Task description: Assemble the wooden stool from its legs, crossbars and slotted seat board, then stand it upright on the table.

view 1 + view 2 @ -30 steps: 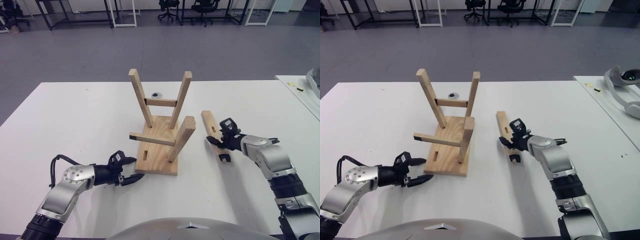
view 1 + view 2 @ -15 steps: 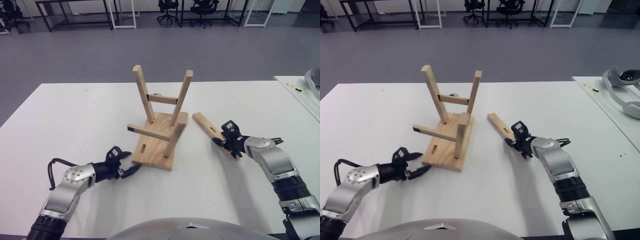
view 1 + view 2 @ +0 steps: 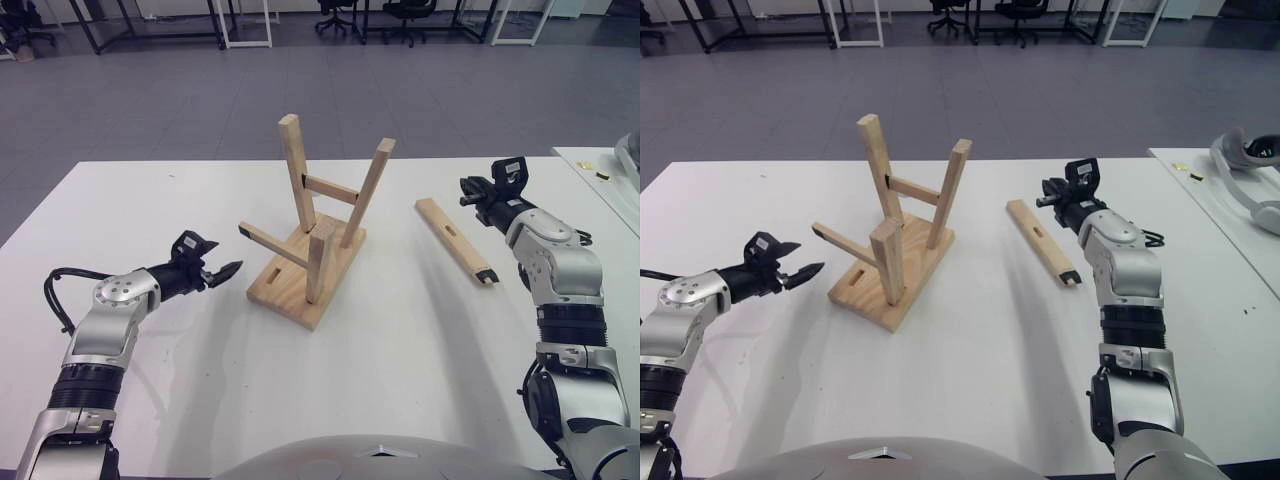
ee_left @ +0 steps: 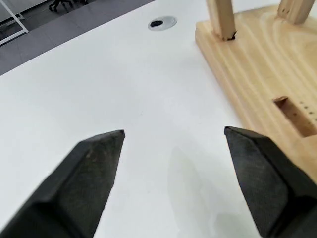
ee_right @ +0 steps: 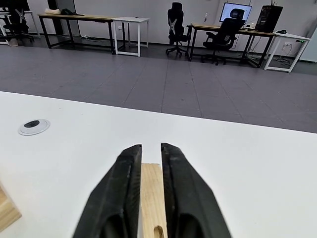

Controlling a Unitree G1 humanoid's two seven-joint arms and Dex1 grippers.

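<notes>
My left gripper (image 3: pixel 226 273) has pulled back to the left of the seat board (image 3: pixel 288 288), fingers spread wide, touching nothing. The upturned stool (image 3: pixel 320 225) has swung round at mid-table. To its right the loose leg (image 3: pixel 455 240) lies flat, released. My right gripper (image 3: pixel 467 194) has lifted above it, fingers nearly together, empty.

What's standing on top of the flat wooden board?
Three legs stand up from the seat board, with two crossbars fitted to them. One slot is empty. How deep the leg ends sit is hidden inside the board.
</notes>
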